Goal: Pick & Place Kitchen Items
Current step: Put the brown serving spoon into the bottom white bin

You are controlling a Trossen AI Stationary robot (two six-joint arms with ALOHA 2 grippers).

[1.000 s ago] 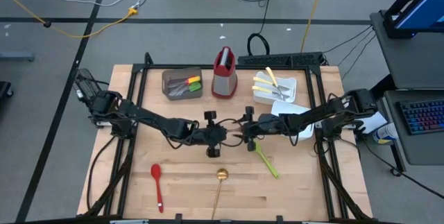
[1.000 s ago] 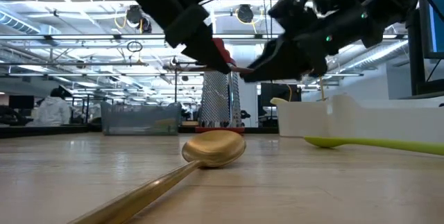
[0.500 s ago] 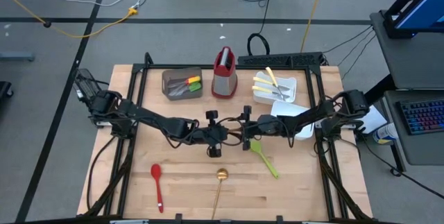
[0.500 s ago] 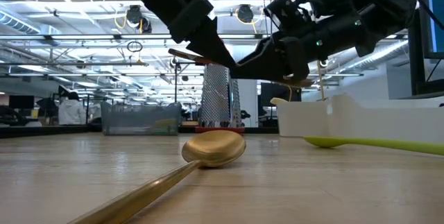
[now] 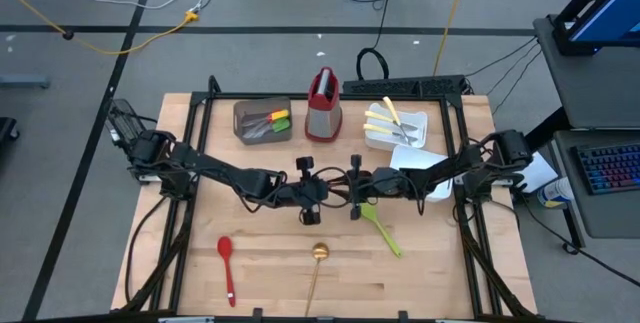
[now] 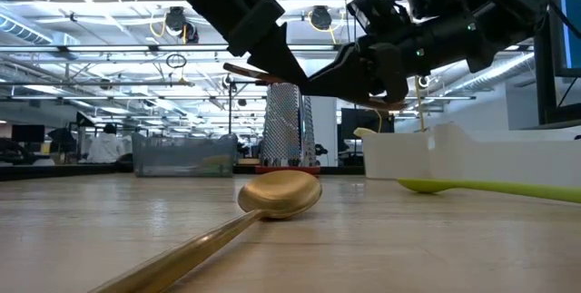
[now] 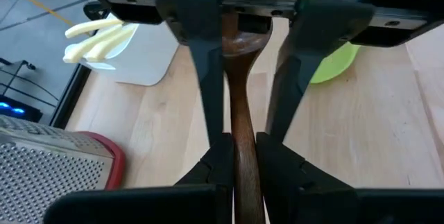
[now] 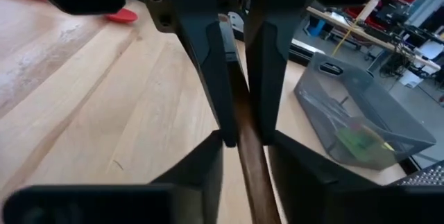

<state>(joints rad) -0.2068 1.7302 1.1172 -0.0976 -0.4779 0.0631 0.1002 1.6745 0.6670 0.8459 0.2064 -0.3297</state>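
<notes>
Here the two arms meet nose to nose above the middle of the wooden surface (image 5: 420,253), sharing one utensil: a dark wooden spoon (image 7: 243,123) held level in the air between them. The left gripper (image 7: 241,156) has its jaws clamped on the spoon's handle, the pads pressed to either side of it in the left wrist view, with the spoon's bowl reaching up toward the other arm. The right gripper (image 8: 239,137) faces it from the opposite end, and in the right wrist view its jaws are still closing around the same brown handle. Under and just beside the right gripper a green silicone spatula (image 5: 381,228) lies slanted on the surface, its head near the grippers. A gold long-handled spoon (image 5: 316,268) lies near the front edge, bowl toward the arms, and a red silicone spoon (image 5: 227,266) rests well to its left. Along the back stand a grey bin (image 5: 244,113) holding a few utensils, an upright red-and-steel grater (image 5: 322,103), and a white tray (image 5: 420,123) with yellow-handled knives (image 5: 381,123), with a second white tray (image 5: 440,189) beside it partly under the right arm.
</notes>
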